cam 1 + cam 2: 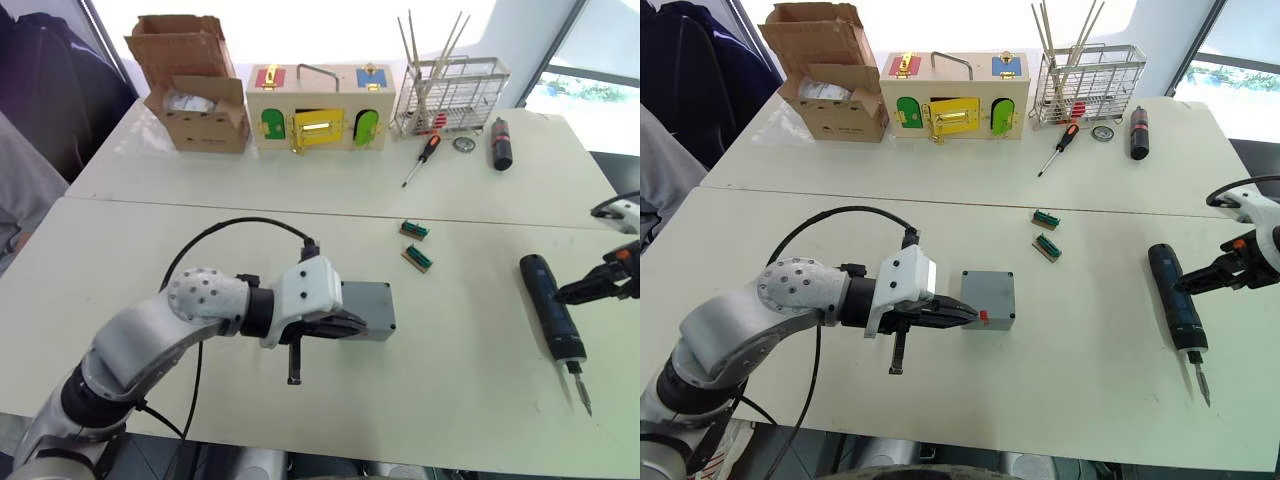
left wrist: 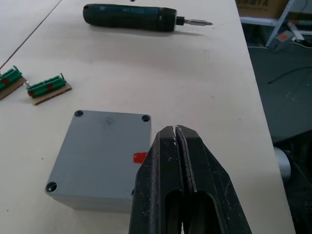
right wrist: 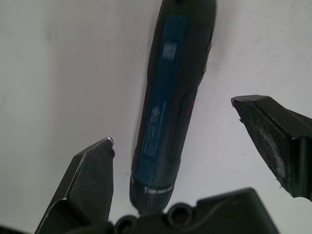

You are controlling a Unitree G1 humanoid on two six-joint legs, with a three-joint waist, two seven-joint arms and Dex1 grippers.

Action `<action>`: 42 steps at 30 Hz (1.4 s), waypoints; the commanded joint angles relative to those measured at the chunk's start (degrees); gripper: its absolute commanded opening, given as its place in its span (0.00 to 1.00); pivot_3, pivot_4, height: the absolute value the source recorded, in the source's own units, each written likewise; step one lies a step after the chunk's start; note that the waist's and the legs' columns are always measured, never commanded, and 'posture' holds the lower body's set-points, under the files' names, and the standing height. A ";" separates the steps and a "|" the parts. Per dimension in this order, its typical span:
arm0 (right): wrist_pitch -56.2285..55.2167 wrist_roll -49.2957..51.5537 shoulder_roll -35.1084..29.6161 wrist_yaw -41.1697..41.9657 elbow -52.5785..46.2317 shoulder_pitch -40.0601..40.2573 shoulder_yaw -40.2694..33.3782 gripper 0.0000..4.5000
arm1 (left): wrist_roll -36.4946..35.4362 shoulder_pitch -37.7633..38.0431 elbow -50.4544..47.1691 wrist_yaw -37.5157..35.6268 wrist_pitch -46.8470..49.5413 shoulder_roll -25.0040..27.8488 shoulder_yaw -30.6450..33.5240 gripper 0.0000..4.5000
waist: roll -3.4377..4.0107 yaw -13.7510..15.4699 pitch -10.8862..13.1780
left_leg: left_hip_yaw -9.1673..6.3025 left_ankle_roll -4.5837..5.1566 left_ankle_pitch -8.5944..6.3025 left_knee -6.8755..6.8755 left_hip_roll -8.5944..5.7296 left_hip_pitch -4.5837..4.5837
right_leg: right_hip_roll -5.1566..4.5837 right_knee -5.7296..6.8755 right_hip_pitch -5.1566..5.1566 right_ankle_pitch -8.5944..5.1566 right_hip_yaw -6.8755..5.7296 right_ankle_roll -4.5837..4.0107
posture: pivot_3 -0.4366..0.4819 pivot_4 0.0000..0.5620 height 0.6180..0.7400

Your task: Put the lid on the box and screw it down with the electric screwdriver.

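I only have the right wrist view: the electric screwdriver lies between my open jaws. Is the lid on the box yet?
Observer: Yes. The lid sits flat on the box, which stands to the left of the electric screwdriver.
Operator: Where is the left gripper?
Observer: The left gripper, jaws shut and holding nothing, is at the side of the box that bears the red mark.
Operator: Which way does the bit point?
Observer: The bit points toward the near edge of the table, with the tool lying flat on it.
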 commanded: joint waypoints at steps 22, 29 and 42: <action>27.36 7.91 2.48 -5.99 -12.56 14.24 -11.38 0.99 | 2.20 1.23 -1.22 5.59 -0.87 -2.76 -2.83 0.00 | 0.02 -0.14 -0.01 | -0.05 -0.12 0.07 0.03 -0.02 0.03 | 0.02 0.35 -0.10 0.00 0.00 0.00 | 0.48 0.27 1.00; 30.31 9.23 6.98 -15.26 -10.61 11.38 -13.60 0.99 | 3.83 2.03 -0.93 6.01 -1.68 -2.64 -3.71 0.00 | -0.06 -0.21 -0.02 | -0.04 -0.13 0.07 0.04 -0.02 0.05 | 0.05 0.38 -0.10 0.00 0.02 0.00 | 0.48 0.27 1.00; 28.74 12.00 7.73 -22.64 -14.40 15.93 -13.20 0.39 | 4.62 2.59 -0.80 6.64 -1.61 -2.90 -3.34 0.00 | -0.33 -0.21 -0.14 | -0.05 -0.12 0.07 0.06 0.00 0.06 | 0.08 0.41 -0.08 0.00 0.01 0.00 | 0.48 0.27 1.00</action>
